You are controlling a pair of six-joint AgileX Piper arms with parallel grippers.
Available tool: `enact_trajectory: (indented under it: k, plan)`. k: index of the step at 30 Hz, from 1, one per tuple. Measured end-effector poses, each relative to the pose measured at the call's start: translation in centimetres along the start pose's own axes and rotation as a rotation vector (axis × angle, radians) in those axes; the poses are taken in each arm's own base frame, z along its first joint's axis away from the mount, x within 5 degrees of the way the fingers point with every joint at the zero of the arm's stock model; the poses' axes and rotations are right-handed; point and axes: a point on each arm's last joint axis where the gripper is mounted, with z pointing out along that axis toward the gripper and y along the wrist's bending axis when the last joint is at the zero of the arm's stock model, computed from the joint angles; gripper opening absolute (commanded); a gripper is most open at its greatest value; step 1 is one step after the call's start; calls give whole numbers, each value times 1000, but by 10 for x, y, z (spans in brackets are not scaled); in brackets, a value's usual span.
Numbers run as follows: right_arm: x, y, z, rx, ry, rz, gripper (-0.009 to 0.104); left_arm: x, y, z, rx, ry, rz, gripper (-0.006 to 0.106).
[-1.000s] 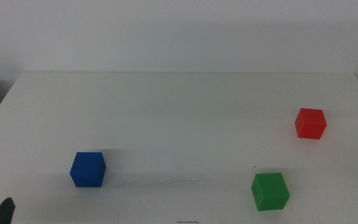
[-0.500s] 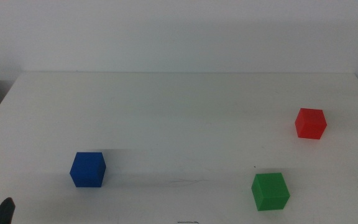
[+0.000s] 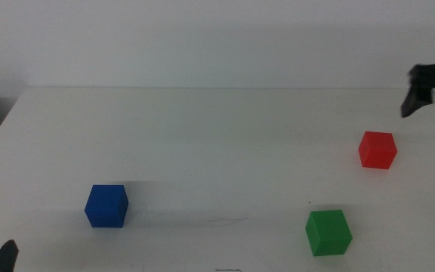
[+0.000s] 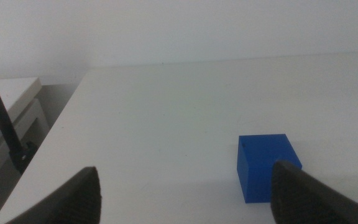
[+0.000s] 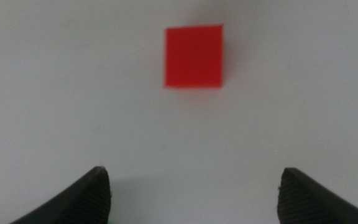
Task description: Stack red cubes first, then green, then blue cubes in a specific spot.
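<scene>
- Three cubes are seen resting apart on the white table [image 3: 217, 136], none stacked.
- Left gripper [image 4: 185, 193] is held low at the near left corner, jaws spread wide, nothing between them.
- Green cube [image 3: 328, 232] is found nearest, toward the right.
- Blue cube [image 3: 106, 205] is placed at near left, just ahead of the left gripper and clear of its jaws.
- Red cube [image 3: 377, 149] is located farther back on the right.
- Right gripper [image 5: 194, 193] is raised over the far right edge, jaws spread, the red cube viewed from above and untouched.
</scene>
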Motion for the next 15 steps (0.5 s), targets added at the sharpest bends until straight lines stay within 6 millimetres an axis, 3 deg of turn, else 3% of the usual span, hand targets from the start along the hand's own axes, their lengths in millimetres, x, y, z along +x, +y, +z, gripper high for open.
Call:
enact_trajectory:
  k: [8, 15]
  plan:
    - [-44, 20, 79, 81, 94, -54, 90, 0, 0, 0, 0, 0, 0, 94]
    - [-49, 23, 122, 125, 148, -68, 82, 0, 0, 0, 0, 0, 0, 94]
